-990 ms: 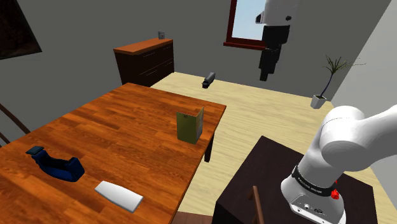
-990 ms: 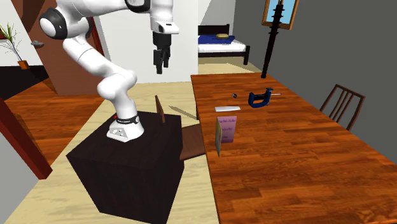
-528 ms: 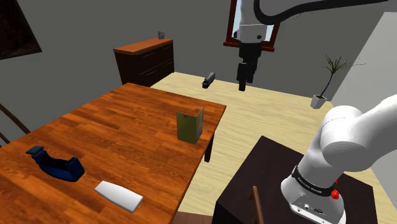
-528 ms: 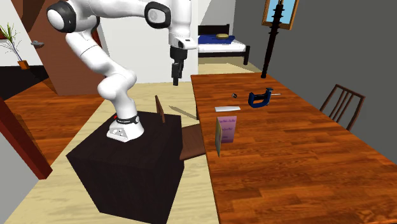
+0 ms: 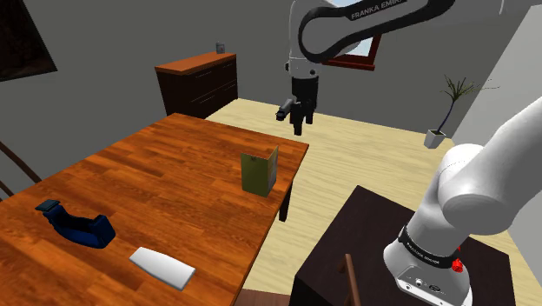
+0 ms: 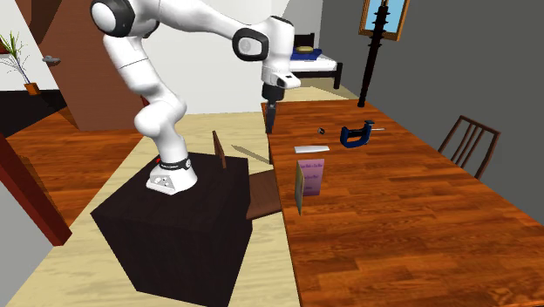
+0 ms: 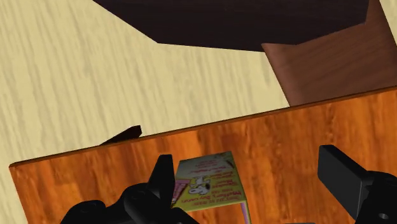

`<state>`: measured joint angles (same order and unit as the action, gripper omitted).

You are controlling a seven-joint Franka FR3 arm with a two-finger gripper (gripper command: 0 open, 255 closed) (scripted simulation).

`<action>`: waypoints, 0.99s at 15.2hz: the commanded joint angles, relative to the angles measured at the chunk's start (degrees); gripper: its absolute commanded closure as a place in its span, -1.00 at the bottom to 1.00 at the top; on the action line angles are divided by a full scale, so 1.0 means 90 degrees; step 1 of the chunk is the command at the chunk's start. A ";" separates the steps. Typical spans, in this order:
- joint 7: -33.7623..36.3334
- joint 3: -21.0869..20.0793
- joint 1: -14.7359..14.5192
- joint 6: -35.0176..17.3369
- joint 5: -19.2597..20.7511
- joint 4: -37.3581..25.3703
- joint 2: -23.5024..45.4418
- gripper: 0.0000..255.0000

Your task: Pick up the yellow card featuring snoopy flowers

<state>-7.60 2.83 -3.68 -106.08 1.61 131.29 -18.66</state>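
Note:
The card [image 5: 259, 172] stands folded and upright near the table's edge on the stand side, olive-yellow in the shoulder view. Its other face looks pink in the second exterior view [image 6: 312, 180]. In the wrist view the card [image 7: 207, 183] shows yellow with a Snoopy drawing, lying below and between the fingers, nearer the left finger [image 7: 161, 181]. My gripper [image 5: 298, 123] hangs in the air above the table's corner, higher than the card and apart from it. The gripper [image 7: 249, 165] is open with nothing between its fingers, and it also shows in the second exterior view [image 6: 269, 121].
On the wooden table [image 5: 165, 174] lie a blue clamp [image 5: 80, 228] and a flat white object [image 5: 161, 266], both well away from the card. A brown chair [image 6: 260, 190] sits between the dark stand [image 6: 174, 231] and the table. A dresser [image 5: 198, 81] stands behind.
The arm has swung down and toward the table. The gripper went from high by the window to just above the table's corner. The card has not moved.

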 commanded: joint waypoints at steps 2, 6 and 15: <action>-0.0049 -0.0043 -0.0070 -0.0374 -0.0026 -0.0306 0.0693 -1.00; -0.0120 -0.0103 -0.0144 -0.0793 -0.0046 -0.0828 0.1659 -1.00; -0.0243 -0.0251 -0.0291 -0.1303 -0.0024 -0.2463 0.3858 -1.00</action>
<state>-9.63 0.72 -6.17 -117.26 1.32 110.56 14.03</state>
